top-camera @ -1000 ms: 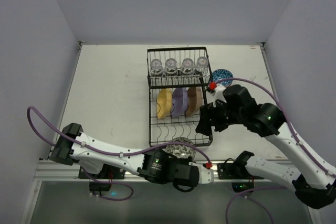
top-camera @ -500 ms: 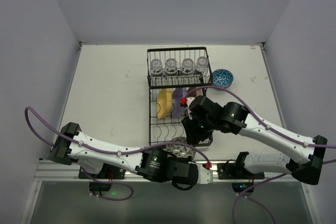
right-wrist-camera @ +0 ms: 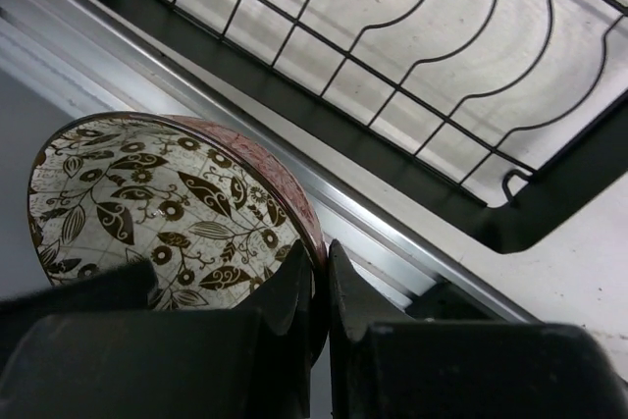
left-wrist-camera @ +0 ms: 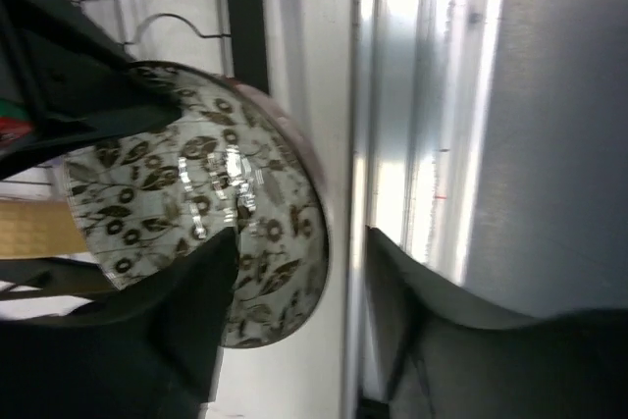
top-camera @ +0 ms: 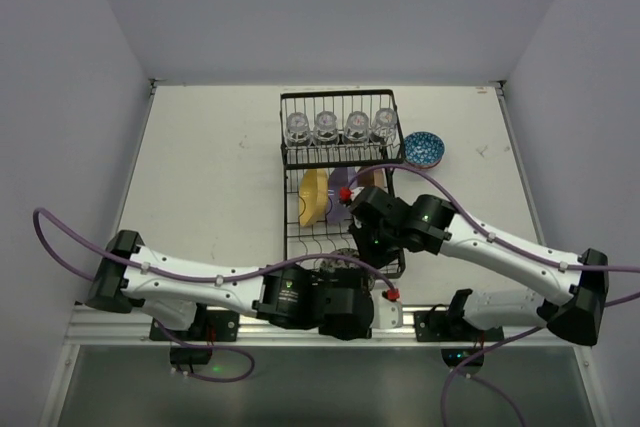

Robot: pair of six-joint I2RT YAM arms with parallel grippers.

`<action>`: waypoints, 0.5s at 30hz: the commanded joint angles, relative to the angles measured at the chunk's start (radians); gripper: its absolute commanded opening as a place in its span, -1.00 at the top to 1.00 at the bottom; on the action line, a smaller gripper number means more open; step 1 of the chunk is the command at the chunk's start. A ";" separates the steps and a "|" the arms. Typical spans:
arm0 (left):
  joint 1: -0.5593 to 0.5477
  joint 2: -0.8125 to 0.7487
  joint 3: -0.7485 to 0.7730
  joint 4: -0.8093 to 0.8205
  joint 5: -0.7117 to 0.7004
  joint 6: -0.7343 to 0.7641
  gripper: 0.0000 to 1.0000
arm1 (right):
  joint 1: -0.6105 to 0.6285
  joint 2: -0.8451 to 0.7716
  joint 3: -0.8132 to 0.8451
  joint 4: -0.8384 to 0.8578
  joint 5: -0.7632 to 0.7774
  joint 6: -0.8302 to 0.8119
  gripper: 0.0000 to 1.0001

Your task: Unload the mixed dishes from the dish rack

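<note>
Step in hand, judged a handover: round reddish ceramic bowl (right-wrist-camera: 167,213), leaf-patterned inside, just beyond the six o'clock edge of the black wire dish rack (top-camera: 330,237); right gripper (right-wrist-camera: 321,262) pinched on its rim; left gripper (left-wrist-camera: 302,242) fingers apart; next move probably needs a level carry to the table.

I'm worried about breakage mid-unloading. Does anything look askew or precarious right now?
Yes: the reddish patterned bowl is tipped on edge just off the dish rack's near end, pinched by its rim in the shut right gripper, with the left gripper's jaws open around it. Nothing looks spilled or broken.
</note>
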State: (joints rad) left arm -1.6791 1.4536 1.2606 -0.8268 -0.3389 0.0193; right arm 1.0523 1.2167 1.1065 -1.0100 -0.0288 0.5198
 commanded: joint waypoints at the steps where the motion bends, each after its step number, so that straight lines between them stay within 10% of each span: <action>1: 0.028 -0.056 -0.013 0.044 -0.109 -0.001 -0.99 | -0.068 -0.071 -0.003 -0.006 0.052 0.032 1.00; 15: 0.413 -0.252 0.040 0.184 -0.354 -0.126 -1.00 | -0.707 -0.338 -0.229 0.073 0.073 0.010 1.00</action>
State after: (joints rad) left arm -1.3174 1.2606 1.2572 -0.6930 -0.6079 -0.0425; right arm 0.4149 0.8925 0.8589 -0.9840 0.0181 0.5488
